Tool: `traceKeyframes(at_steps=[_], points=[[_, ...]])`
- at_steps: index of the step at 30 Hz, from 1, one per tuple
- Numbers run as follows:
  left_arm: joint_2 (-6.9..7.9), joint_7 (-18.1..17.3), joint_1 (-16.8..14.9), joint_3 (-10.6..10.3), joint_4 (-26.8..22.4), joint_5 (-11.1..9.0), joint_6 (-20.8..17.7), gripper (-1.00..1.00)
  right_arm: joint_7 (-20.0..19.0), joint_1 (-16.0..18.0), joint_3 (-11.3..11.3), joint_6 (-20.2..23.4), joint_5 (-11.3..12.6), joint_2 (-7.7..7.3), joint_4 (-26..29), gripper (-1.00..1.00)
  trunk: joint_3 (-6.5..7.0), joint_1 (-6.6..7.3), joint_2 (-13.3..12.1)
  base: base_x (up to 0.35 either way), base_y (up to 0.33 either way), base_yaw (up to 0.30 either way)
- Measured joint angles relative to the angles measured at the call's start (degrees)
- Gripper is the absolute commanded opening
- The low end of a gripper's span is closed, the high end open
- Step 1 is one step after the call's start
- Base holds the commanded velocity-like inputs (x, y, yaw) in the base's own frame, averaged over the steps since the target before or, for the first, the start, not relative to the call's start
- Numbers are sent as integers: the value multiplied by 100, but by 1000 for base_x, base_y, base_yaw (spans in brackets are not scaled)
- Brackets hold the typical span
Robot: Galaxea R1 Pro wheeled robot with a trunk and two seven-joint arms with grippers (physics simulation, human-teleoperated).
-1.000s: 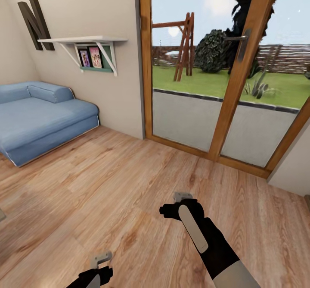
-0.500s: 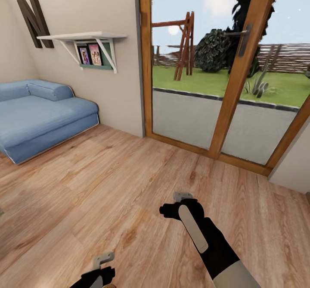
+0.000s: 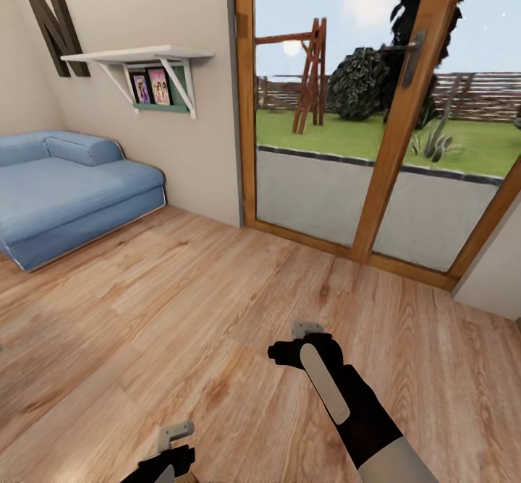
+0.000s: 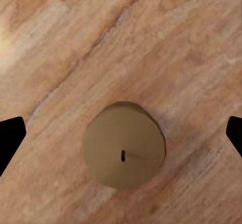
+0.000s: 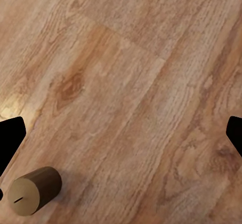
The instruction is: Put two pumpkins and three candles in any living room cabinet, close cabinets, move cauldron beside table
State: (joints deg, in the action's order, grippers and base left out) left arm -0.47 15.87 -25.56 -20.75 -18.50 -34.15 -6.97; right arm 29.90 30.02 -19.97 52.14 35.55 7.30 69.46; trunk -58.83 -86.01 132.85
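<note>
A short tan candle [image 4: 123, 145] stands upright on the wooden floor, seen from straight above in the left wrist view, its wick slit showing. My left gripper [image 4: 121, 138] hangs over it, open, with a dark fingertip [image 4: 10, 138] far out on each side and no contact. In the head view the left gripper [image 3: 172, 436] is at the bottom edge. My right gripper [image 3: 307, 327] is held over bare floor, open and empty. The right wrist view shows a tan candle [image 5: 34, 190] standing off to one side of the right gripper [image 5: 121, 138]. Pumpkins, cabinet and cauldron are out of view.
A blue sofa [image 3: 65, 194] stands at the left along the wall, under a white shelf [image 3: 137, 56] with framed pictures. Wood-framed glass doors [image 3: 383, 143] to a garden stand ahead. Wooden floor [image 3: 217, 302] stretches between me and them.
The whole head picture has shifted a little, the sofa and shelf sitting slightly higher, so the camera moved. Both arms hold the same pose in the picture.
</note>
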Motion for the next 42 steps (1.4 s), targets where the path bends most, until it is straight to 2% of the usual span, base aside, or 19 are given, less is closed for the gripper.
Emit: traceKeyframes(at_steps=[13, 21, 23, 26, 42], points=[[-46, -4, 0, -3, 0, 8, 8, 100, -39, 0, -4, -3, 6, -1, 61, 100, -233, -286, 521, 0, 0, 0], [-47, -2, 0, -3, 0, 9, 9, 100, -150, 0, -22, 38, 27, -32, 1209, 100, -377, -461, 842, 0, 0, 0], [-48, -3, 0, -3, -1, 9, 9, 100, -303, -12, -33, 49, 35, -52, 1590, 100, -413, -505, 923, 0, 0, 0], [-46, -6, 0, -3, 0, 9, 9, 100, -508, -16, -37, 54, 37, -60, 1740, 100, -468, -568, 1036, 0, 0, 0], [-46, 1, 0, -3, -2, 8, 10, 100, -607, -17, -45, 39, 34, -57, 1742, 100, -822, -610, 1058, 0, 0, 0]])
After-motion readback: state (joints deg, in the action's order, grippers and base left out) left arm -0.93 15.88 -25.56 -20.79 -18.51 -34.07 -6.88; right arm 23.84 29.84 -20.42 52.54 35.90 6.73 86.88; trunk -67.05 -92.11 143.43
